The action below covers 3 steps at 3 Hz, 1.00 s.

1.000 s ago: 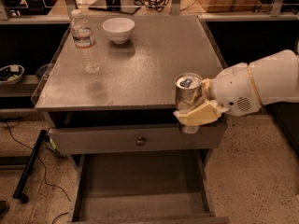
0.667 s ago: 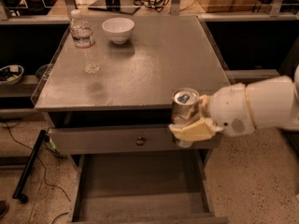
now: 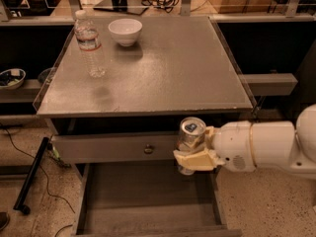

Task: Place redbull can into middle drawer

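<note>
The redbull can [image 3: 190,135], slim and silver with a pull-tab top, is upright in my gripper [image 3: 193,158]. The gripper is shut on the can and holds it in front of the cabinet, level with the closed top drawer front with a brass knob [image 3: 148,148]. The can hangs above the right rear part of the open middle drawer [image 3: 148,201], a wide shallow grey-brown drawer with a bare floor. My white arm [image 3: 261,144] comes in from the right.
On the grey tabletop [image 3: 168,68] stand a clear water bottle [image 3: 89,43] at the left and a white bowl [image 3: 125,31] at the back. A shelf at the left holds a small bowl [image 3: 11,78]. Cables lie on the floor at the left.
My gripper with the can has moved left and down, from beside the table's right front corner to in front of the top drawer, above the open drawer.
</note>
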Each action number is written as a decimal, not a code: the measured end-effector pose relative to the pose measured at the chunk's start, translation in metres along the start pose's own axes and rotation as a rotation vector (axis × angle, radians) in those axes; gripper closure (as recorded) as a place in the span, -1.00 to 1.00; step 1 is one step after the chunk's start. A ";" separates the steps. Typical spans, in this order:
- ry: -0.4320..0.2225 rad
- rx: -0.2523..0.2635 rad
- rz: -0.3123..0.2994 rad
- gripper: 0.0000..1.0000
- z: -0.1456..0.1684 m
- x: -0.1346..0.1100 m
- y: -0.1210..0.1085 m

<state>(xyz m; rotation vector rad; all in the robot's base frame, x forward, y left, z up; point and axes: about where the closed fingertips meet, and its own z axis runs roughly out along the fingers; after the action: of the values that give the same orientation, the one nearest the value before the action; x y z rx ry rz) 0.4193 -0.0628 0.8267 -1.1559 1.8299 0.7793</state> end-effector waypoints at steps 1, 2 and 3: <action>-0.024 0.012 0.049 1.00 0.015 0.023 -0.001; -0.024 0.012 0.049 1.00 0.015 0.023 -0.001; -0.048 0.074 0.077 1.00 0.030 0.046 -0.004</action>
<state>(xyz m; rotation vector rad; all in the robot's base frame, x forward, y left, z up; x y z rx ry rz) 0.4215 -0.0585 0.7719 -1.0164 1.8570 0.7698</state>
